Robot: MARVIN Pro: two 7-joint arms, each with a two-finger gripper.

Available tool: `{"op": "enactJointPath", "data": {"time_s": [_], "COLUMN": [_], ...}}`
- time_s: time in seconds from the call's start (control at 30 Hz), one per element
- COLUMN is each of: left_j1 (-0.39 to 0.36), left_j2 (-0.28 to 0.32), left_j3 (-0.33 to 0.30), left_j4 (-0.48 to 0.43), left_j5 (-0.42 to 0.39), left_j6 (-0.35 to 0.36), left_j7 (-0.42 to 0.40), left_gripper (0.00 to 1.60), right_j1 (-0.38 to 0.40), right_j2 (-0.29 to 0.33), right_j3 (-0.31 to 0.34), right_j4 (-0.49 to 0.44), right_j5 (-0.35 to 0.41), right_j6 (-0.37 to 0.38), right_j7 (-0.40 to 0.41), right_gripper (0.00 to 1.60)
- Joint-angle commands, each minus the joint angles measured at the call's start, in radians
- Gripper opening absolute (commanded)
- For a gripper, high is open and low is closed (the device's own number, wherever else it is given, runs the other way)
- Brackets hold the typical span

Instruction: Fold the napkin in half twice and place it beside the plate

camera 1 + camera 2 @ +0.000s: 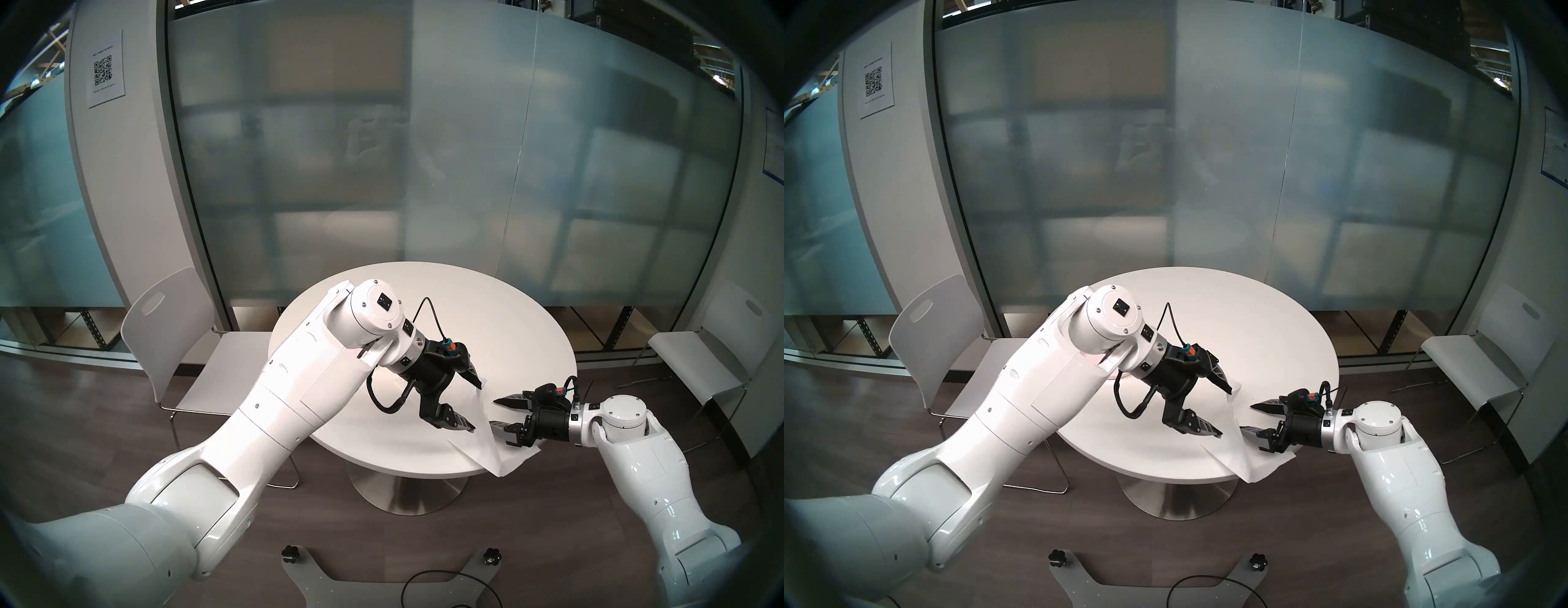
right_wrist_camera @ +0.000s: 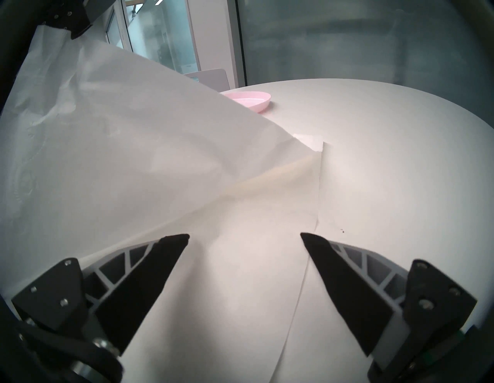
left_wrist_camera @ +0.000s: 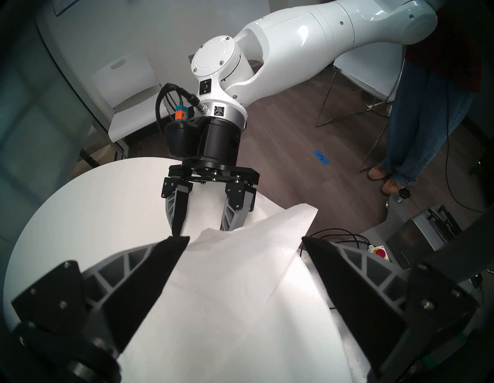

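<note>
The white napkin point(image 1: 488, 450) lies at the near right edge of the round white table point(image 1: 424, 297), one corner hanging over the rim. One flap stands up, and its top corner is by the near fingertip of my left gripper point(image 1: 475, 406), which is open around the flap. My right gripper point(image 1: 494, 412) is open too and faces the left one, with the napkin point(image 2: 120, 160) spread under and between its fingers. The pink plate point(image 2: 254, 103) sits on the table beyond the raised flap. My left arm hides it in the head views.
White chairs point(image 1: 178, 339) point(image 1: 712, 369) stand to the table's left and right. In the left wrist view a person in jeans point(image 3: 427, 107) stands on the floor near a red stop button point(image 3: 381, 252). My base plate point(image 1: 382, 586) and a cable lie below the table.
</note>
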Motion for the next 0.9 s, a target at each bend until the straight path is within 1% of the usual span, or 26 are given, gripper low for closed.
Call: {"op": "enactJointPath", "data": {"time_s": [0.0,0.17,0.23,0.37,0.5,0.57,0.7,0.87], "left_j1": [-0.012,-0.012,-0.006,0.0,-0.003,-0.005,-0.016,-0.007], "left_j2": [-0.005,-0.005,0.0,0.002,0.002,-0.003,0.0,0.006], "left_j3": [-0.004,-0.004,-0.002,-0.006,-0.02,-0.041,-0.055,-0.07], "left_j4": [-0.009,-0.009,-0.024,-0.034,-0.047,-0.053,-0.069,-0.064], "left_j5": [-0.002,-0.002,0.0,-0.003,-0.012,-0.032,-0.038,-0.038], "left_j6": [-0.002,-0.002,-0.012,-0.009,-0.002,0.005,0.013,0.019], "left_j7": [-0.001,-0.001,0.002,0.004,0.002,-0.004,-0.01,-0.009], "left_gripper": [1.6,1.6,1.6,1.6,1.6,1.6,1.6,1.6], "right_j1": [0.031,0.033,0.033,0.035,0.037,0.037,0.036,0.042], "right_j2": [-0.006,-0.009,-0.009,-0.01,-0.01,-0.009,-0.01,-0.018], "right_j3": [-0.013,-0.02,-0.02,-0.02,-0.018,-0.017,-0.015,-0.025], "right_j4": [0.005,0.015,0.013,0.016,0.018,0.016,0.011,0.019], "right_j5": [-0.008,-0.012,-0.01,-0.011,-0.012,-0.012,-0.013,-0.019], "right_j6": [-0.004,-0.007,-0.004,-0.004,-0.003,-0.002,0.003,0.002], "right_j7": [0.004,0.006,0.005,0.003,0.002,0.002,0.005,0.007], "right_gripper": [1.6,1.6,1.6,1.6,1.6,1.6,1.6,1.6]}}
